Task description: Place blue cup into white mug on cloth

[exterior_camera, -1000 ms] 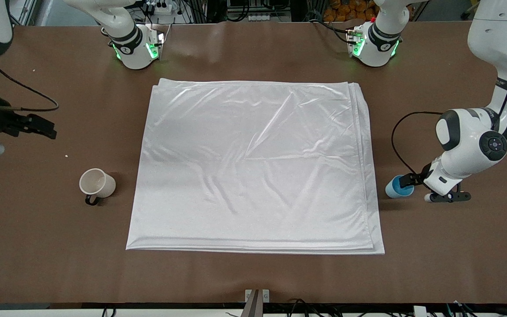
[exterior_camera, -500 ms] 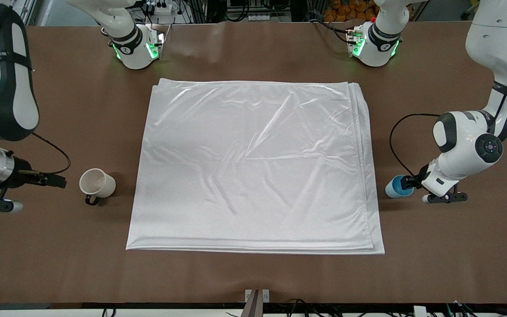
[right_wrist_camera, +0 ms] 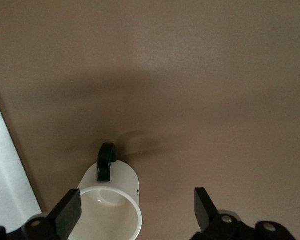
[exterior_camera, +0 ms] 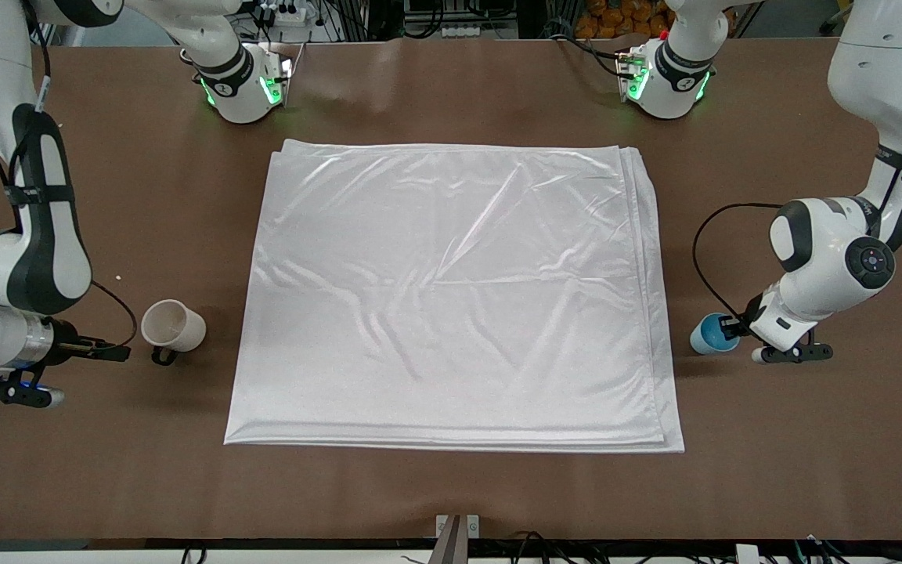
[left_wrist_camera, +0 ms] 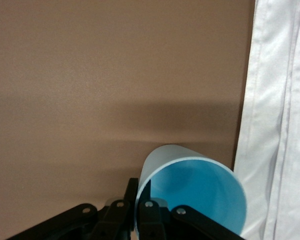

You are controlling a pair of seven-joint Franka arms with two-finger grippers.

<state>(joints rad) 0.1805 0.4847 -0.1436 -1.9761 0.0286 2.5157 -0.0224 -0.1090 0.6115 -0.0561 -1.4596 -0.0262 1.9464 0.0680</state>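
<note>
The front camera sits high, facing both robot bases and taking in the whole bench [exterior_camera: 451,486] with the cloth [exterior_camera: 451,298] at centre. The left wrist camera looks down close past its left claw [left_wrist_camera: 140,212] at the blue cup [left_wrist_camera: 195,190] and the cloth's edge, both shared with the front view. The right wrist camera, a little higher, looks down on the white mug [right_wrist_camera: 112,210], shared likewise

One blue cup [exterior_camera: 711,334] at three o'clock on the table [exterior_camera: 451,486]. One white mug [exterior_camera: 173,327] at nine o'clock. One cloth [exterior_camera: 451,298] at centre. Two arms, two grippers.
</note>
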